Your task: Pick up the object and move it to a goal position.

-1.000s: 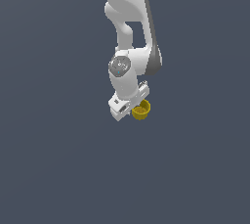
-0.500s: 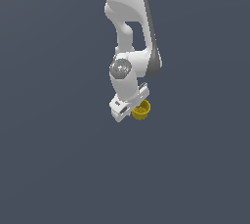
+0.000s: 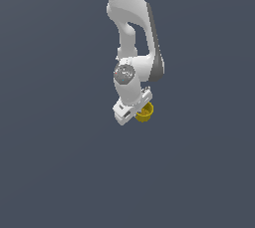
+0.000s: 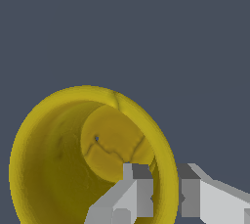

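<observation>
Seen in the exterior view, from its left across to its right: flat slate-grey ground (image 3: 50,172), then the white arm (image 3: 129,38) reaching down from the top, then the gripper (image 3: 135,111) at its tip, with the mustard-yellow cup (image 3: 145,113) tucked against its far side. Closer in, through the wrist view: gripper (image 4: 163,193) pinched on the cup's (image 4: 73,159) flared rim, one finger (image 4: 134,189) inside the mouth, the other outside, only the thin wall between them. A hold on one edge, not around the body, and likely the weak point of the carry: any quick swing or turn of the wrist could pivot the cup about that pinch, or slide the rim out of the pads altogether. Whether the cup rests on the ground or hangs clear of it, not to be told from either view. No goal marker visible anywhere. Surroundings otherwise a single even grey, no table edge, no walls, no shadow to gauge height by, so little warning of a low pass.
</observation>
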`<state>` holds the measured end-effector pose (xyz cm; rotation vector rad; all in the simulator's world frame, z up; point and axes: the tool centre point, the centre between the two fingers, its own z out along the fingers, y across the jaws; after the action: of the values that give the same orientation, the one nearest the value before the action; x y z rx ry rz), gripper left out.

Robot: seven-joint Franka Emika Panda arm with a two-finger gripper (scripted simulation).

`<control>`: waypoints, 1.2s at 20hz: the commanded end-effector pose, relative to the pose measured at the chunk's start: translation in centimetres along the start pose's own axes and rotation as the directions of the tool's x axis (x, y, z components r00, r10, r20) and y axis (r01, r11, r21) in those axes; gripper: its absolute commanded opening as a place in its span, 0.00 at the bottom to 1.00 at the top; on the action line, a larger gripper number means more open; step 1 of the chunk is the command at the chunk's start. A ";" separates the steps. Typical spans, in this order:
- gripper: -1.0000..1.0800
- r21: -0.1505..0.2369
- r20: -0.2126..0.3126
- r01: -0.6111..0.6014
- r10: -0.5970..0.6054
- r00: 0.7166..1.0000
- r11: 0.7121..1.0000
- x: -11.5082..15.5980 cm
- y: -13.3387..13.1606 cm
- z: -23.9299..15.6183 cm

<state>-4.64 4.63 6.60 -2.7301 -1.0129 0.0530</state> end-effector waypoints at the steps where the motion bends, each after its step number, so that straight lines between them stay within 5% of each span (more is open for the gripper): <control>1: 0.00 0.000 0.000 0.000 0.000 1.000 1.000 0.0 0.0 0.0; 13: 0.00 -0.008 -0.020 0.018 -0.018 1.000 1.000 0.6 0.4 -0.6; 24: 0.00 -0.065 -0.152 0.135 -0.144 0.978 0.989 4.3 2.5 -5.3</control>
<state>-0.03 4.52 10.41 -2.6657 -1.1469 -0.1665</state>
